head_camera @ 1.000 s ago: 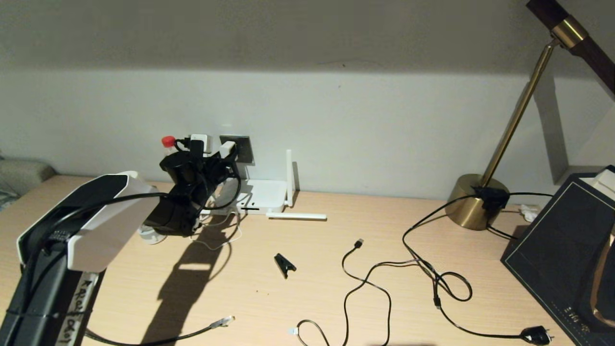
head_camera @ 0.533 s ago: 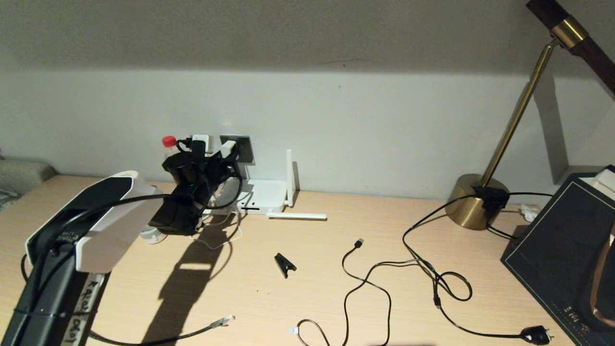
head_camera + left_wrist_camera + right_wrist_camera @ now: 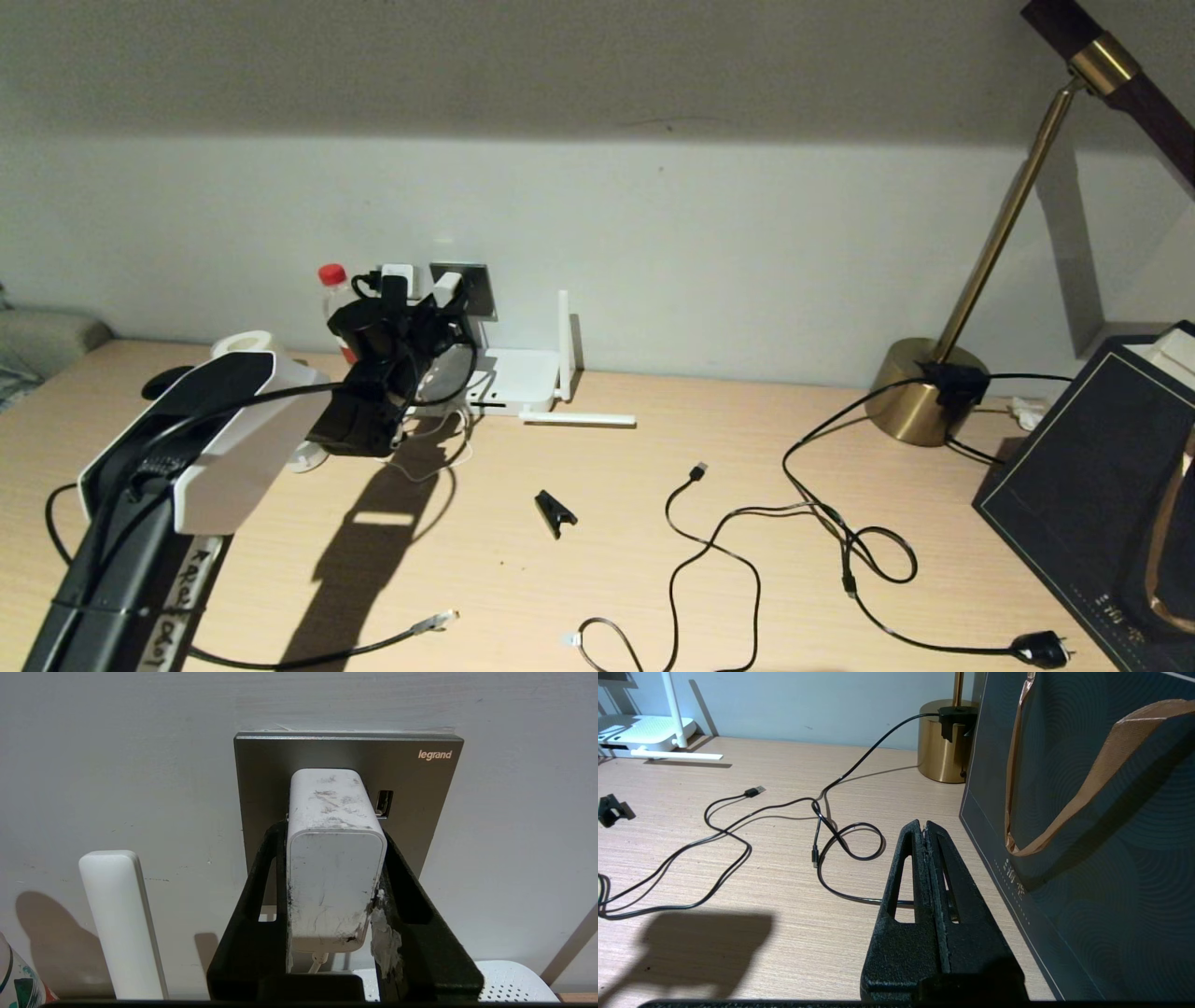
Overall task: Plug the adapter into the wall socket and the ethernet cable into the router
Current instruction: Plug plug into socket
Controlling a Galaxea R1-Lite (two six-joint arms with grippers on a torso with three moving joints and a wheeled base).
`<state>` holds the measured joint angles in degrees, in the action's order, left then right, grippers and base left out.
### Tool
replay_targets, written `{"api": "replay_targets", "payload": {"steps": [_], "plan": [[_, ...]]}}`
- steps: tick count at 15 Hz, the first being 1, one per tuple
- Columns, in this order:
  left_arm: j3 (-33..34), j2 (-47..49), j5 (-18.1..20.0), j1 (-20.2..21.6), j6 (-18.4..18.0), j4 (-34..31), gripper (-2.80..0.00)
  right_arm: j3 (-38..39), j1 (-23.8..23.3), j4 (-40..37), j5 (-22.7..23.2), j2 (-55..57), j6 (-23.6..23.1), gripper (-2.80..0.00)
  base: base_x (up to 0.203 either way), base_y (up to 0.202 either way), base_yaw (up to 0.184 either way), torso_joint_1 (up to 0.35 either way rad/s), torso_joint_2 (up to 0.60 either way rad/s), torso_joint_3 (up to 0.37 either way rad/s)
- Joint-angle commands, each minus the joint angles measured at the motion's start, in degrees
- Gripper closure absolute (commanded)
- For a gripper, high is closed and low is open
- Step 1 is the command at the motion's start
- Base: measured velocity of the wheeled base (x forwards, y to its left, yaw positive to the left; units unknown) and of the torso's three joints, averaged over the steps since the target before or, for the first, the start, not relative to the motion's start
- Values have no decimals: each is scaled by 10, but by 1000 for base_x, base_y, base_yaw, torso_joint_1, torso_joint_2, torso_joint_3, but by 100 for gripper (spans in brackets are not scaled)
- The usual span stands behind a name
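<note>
The adapter (image 3: 335,858), a scuffed white rounded block, sits with its far end against the wall socket (image 3: 406,779), a brushed grey metal plate marked "legrand". Whether it is fully seated cannot be told; judged from contact, insertion is at or near completion. The left gripper (image 3: 334,833) is clamped on the adapter's two sides, its black fingers (image 3: 261,882) worn, with white residue on one.

The ethernet cable (image 3: 373,646), thin and black with a clear connector, lies on the wood-grain desk (image 3: 653,579) near its front edge, well apart from the router (image 3: 509,378), a flat white box with slim stick antennas. That second step is judged undone.

The right gripper (image 3: 927,833) hovers over the desk beside a dark paper bag (image 3: 1087,835), fingers pressed together, holding nothing.
</note>
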<state>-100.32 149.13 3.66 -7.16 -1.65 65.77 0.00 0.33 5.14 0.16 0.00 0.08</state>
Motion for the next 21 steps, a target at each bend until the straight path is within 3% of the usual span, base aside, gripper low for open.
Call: {"api": "replay_targets", "payload": {"steps": [1, 7, 21], "plan": [[-3, 6, 0, -2, 0, 2, 0, 20, 0, 0, 0, 1, 0, 0, 0, 0, 0, 0, 0, 0], [-42, 30, -22, -5, 0, 1, 0, 20, 0, 0, 0, 1, 0, 0, 0, 0, 0, 0, 0, 0], [-52, 32, -25, -7, 1, -6, 0, 20, 0, 0, 0, 1, 0, 0, 0, 0, 0, 0, 0, 0]]}}
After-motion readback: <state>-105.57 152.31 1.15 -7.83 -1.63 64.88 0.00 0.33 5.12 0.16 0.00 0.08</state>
